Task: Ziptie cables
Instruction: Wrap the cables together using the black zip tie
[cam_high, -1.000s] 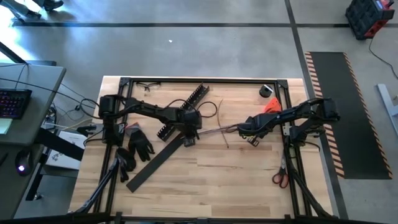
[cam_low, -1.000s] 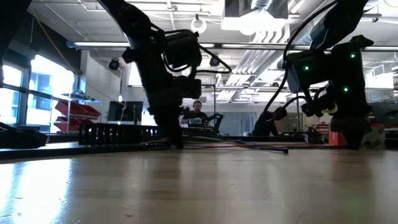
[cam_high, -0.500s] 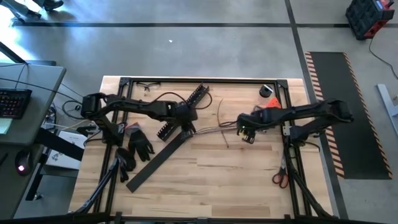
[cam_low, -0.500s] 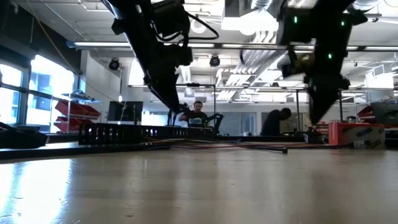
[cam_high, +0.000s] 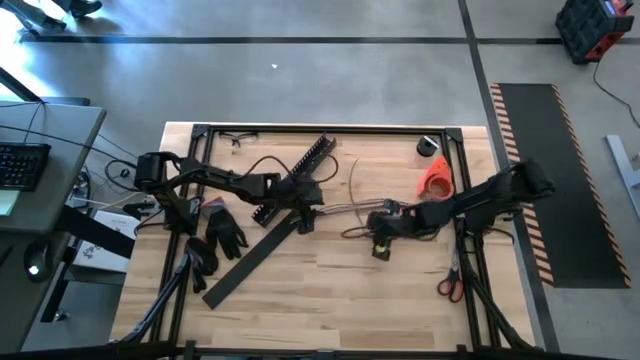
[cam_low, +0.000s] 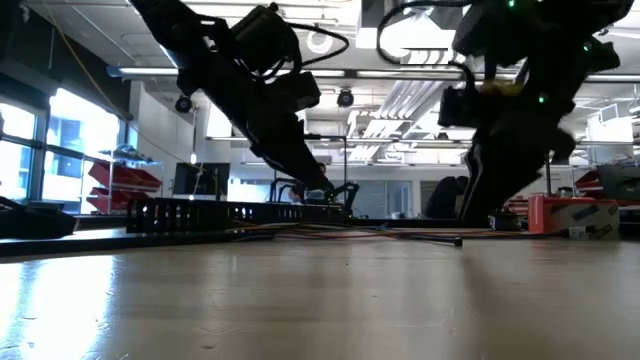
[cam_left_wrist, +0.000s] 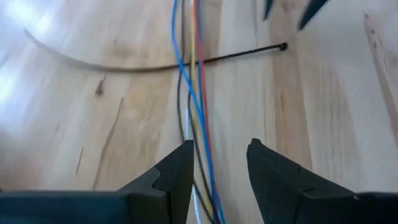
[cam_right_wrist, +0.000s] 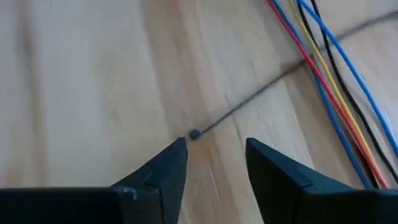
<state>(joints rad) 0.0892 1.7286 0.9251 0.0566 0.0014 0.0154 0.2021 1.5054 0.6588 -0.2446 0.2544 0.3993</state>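
The cables are thin blue, yellow, red, black and white wires lying along the wooden table. A thin black zip tie lies across them, its small head on the wood. My left gripper is part open well above the table, and the cables run between its fingers. My right gripper is part open too, its fingertips on either side of the zip tie's head, with the cables off to one side.
A black slotted channel and a flat black strip lie by the left arm, near black gloves. An orange object and a black roll sit far right, red-handled scissors near right. A black frame rims the table.
Both grippers rose off the table and the right one came down again. My right gripper has moved toward the table's left and near edge, ending at the zip tie's head. My left gripper is still up, over the cables. The cables now lie slacker.
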